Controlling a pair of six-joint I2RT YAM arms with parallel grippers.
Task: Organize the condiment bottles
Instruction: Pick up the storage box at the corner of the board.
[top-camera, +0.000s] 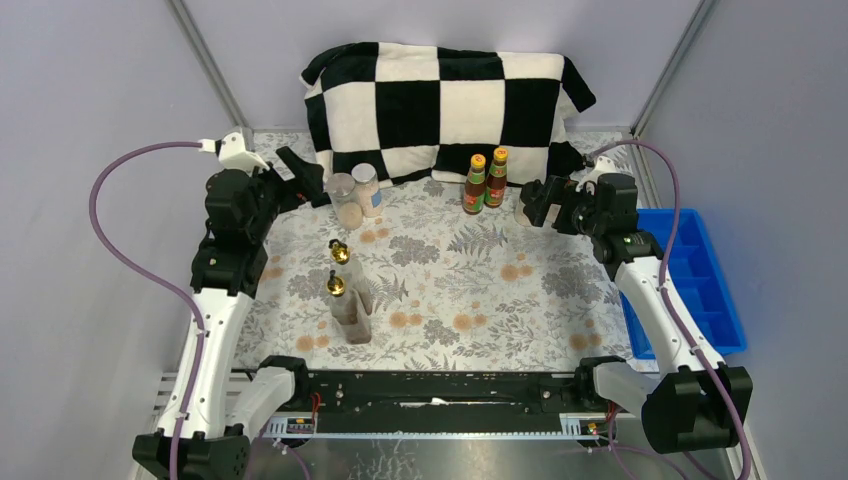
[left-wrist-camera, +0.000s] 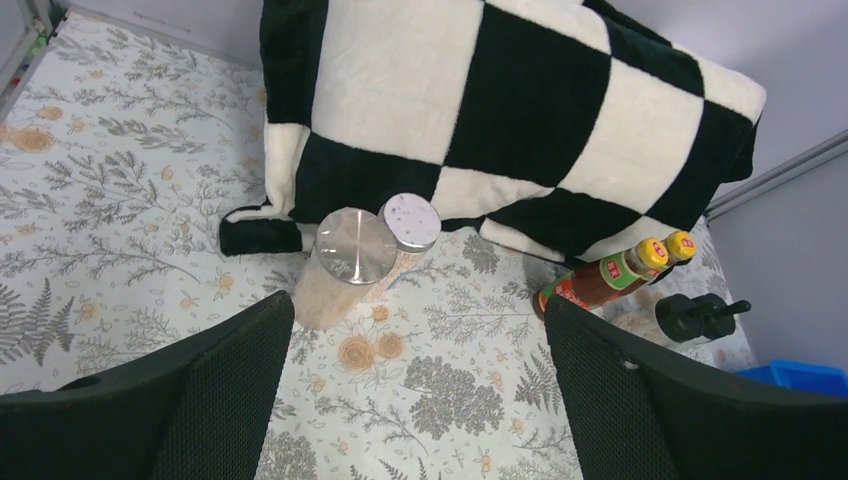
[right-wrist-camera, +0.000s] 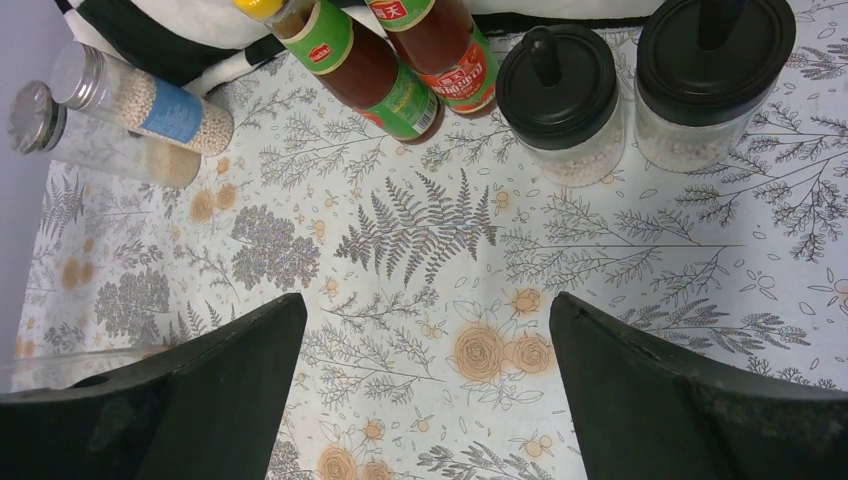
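Observation:
Two grey-lidded jars (top-camera: 355, 192) stand together at the back left, just right of my open left gripper (top-camera: 300, 178). In the left wrist view the jars (left-wrist-camera: 357, 245) lie ahead of the empty gripper (left-wrist-camera: 420, 390). Two yellow-capped sauce bottles (top-camera: 485, 182) stand at the back centre. Beside them are two black-capped shakers (right-wrist-camera: 560, 100), mostly hidden in the top view behind my open right gripper (top-camera: 540, 205). The right wrist view shows its gripper (right-wrist-camera: 425, 390) empty, with the sauce bottles (right-wrist-camera: 400, 60) ahead. Two gold-topped bottles (top-camera: 342, 285) stand left of centre.
A black-and-white checked cushion (top-camera: 440, 100) leans against the back wall, behind the jars and sauce bottles. A blue divided tray (top-camera: 700, 280) lies on the right, beyond the floral cloth's edge. Grey walls close in both sides.

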